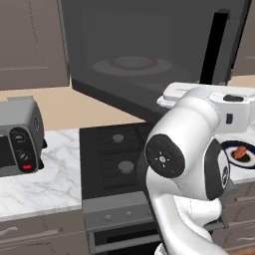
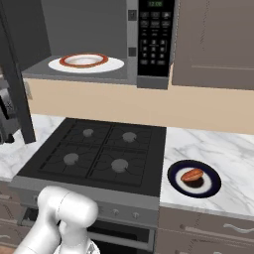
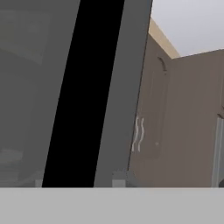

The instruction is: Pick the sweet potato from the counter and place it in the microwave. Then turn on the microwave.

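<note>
A: Starting nearest: what sits around the arm?

B: A black stovetop (image 2: 99,154), with the sweet potato (image 2: 192,174) on a dark-rimmed plate (image 2: 174,182) just right of it, on the marble counter (image 2: 218,149). A silver toaster oven (image 1: 19,142) stands left of the stove.

A: And farther back?

B: The microwave (image 2: 149,34) hangs above the stove, its door (image 1: 149,55) swung wide open. A red-rimmed plate (image 2: 84,61) lies inside. Brown cabinets (image 2: 216,42) flank it.

A: The gripper?

B: Right up against the door's black handle (image 3: 81,96); I cannot tell whether the jaws are open or holding anything.
</note>
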{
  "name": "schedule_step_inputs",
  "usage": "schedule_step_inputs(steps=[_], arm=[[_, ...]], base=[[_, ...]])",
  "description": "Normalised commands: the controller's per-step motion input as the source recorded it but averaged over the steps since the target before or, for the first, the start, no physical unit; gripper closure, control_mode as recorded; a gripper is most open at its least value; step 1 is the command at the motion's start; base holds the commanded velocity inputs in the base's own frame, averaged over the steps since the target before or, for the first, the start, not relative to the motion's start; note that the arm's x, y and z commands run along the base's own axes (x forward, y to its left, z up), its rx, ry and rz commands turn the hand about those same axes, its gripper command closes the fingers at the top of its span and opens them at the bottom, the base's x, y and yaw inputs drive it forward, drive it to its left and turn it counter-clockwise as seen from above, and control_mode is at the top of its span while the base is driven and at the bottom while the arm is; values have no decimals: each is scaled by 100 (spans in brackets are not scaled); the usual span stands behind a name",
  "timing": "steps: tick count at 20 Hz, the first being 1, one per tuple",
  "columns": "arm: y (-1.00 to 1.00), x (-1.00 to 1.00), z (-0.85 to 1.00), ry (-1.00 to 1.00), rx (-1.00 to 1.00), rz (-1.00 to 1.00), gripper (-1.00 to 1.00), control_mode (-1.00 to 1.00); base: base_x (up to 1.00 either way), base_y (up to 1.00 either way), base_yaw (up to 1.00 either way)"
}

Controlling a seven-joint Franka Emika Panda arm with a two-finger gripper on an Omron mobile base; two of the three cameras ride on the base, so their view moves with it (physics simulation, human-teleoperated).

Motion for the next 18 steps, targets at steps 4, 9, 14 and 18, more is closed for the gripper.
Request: schedule_step_inputs(steps=[4, 9, 14, 18], arm=[[40, -30, -3, 0, -1, 0, 100, -100], [18, -1, -30, 0, 0, 0, 100, -100], [26, -4, -33, 2, 0, 0, -100, -100], [1, -18, -1, -1, 0, 0, -100, -100]], base=[[0, 0, 0], [0, 0, 0], [0, 0, 0], [0, 0, 0]])
